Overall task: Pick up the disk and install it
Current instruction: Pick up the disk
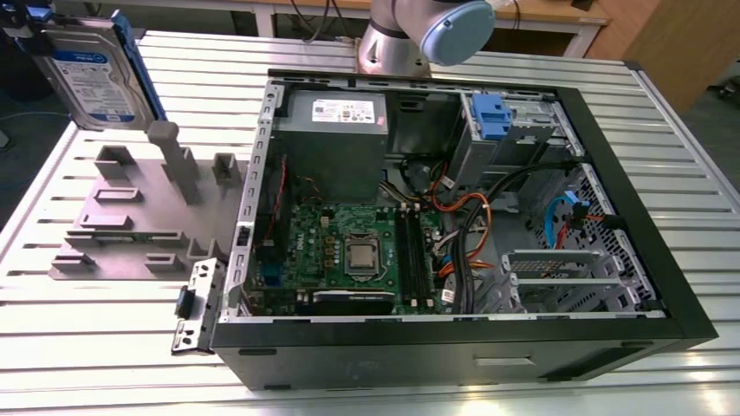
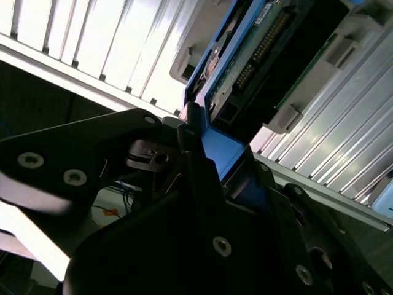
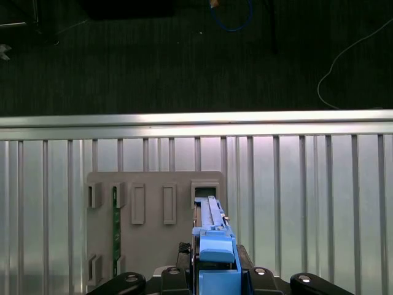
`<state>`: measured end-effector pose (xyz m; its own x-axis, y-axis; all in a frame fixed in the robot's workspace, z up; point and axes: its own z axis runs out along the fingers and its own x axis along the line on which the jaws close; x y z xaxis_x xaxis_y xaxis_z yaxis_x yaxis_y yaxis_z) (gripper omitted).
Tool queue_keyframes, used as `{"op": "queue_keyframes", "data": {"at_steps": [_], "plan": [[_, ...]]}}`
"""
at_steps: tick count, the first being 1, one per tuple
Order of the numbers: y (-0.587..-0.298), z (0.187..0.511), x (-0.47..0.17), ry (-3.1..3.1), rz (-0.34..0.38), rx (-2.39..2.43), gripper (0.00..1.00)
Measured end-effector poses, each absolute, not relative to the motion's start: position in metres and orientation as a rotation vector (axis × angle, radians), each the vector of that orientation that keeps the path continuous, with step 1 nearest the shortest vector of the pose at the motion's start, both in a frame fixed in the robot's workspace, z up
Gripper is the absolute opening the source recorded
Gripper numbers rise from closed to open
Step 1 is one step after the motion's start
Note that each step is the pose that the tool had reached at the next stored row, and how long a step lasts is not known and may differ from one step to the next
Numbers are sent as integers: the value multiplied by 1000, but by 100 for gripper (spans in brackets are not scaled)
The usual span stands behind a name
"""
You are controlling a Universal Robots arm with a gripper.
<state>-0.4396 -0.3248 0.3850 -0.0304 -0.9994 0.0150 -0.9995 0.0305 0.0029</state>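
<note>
One disk up: pick-up looks done, install not begun.
The disk hangs upright, label out, just above the grey holder on the slatted surface, at the exterior view's left and well apart from the open PC case. The tool is clenched on the disk's blue rail end. IMO install calls for a carry across w/ rails square to the drive bay, no tilt.
</note>
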Motion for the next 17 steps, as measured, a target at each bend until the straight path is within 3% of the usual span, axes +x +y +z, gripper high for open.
{"op": "queue_keyframes", "data": {"at_steps": [17], "plan": [[-325, 390, -440, -2246, 13, 2178, 36]]}}
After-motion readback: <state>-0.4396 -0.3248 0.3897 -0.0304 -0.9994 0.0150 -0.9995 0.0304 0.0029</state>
